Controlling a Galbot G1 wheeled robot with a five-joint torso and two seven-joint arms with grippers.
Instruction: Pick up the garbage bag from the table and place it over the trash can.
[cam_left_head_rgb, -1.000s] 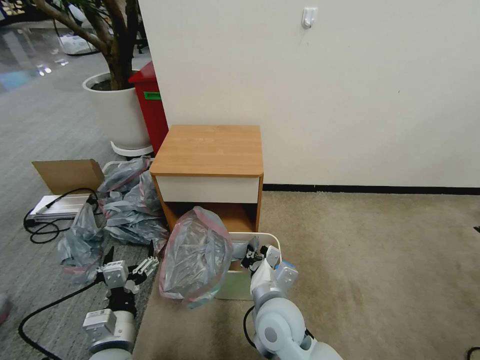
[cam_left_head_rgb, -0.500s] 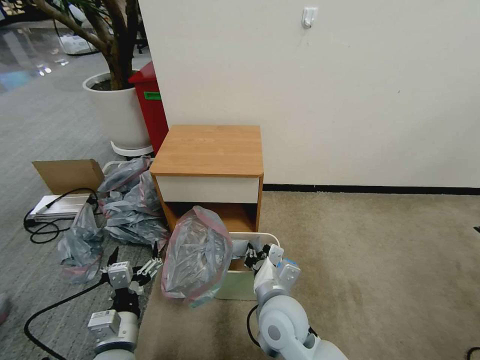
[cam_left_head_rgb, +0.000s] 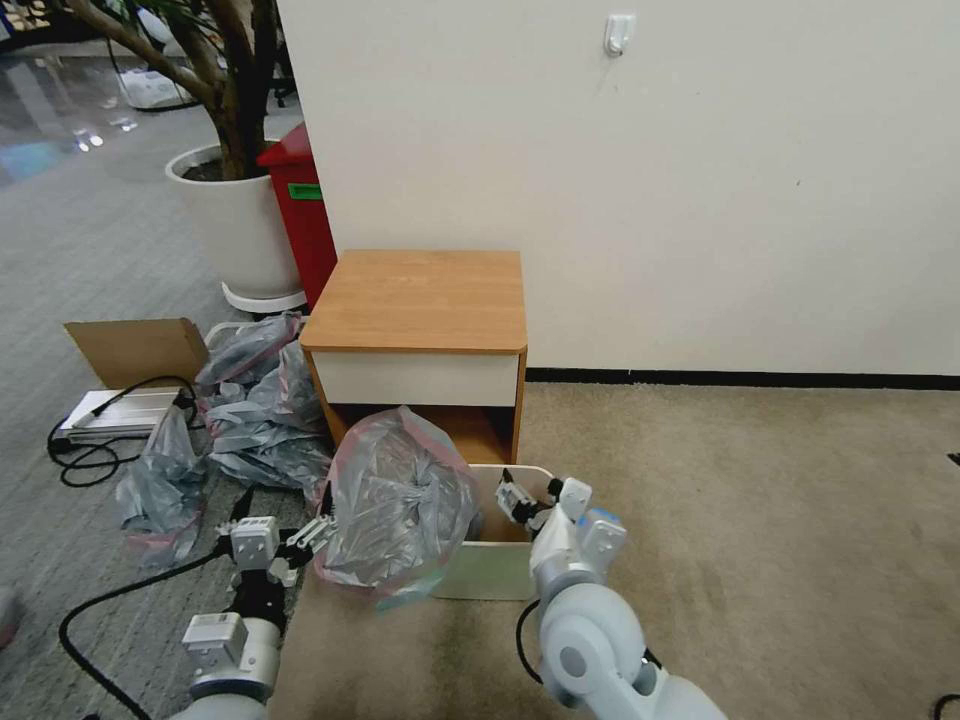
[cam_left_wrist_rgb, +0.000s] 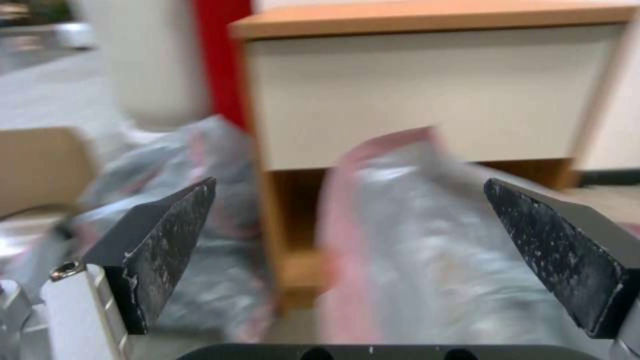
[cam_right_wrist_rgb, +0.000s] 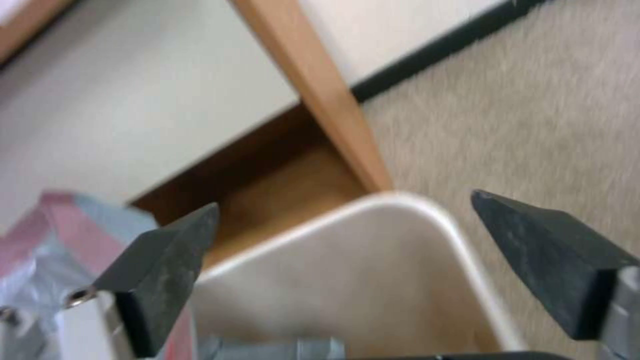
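Your one nightstand (cam_left_head_rgb: 415, 300) stands against the wall with its top surface bare. In front of it sits one trash can (cam_left_head_rgb: 497, 570), the garbage bag (cam_left_head_rgb: 400, 500) draped over its left rim. The right gripper (cam_left_head_rgb: 528, 497) hangs over the can's mouth, fingers wide apart. The left gripper (cam_left_head_rgb: 285, 520) sits beside the bag, fingers wide and holding nothing.

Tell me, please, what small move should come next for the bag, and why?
Probably close the left gripper on the garbage bag rim: both grippers' jaws stand open, the right gripper sits above the trash can, and the bag slumps against the can's left side, covering little of the opening.
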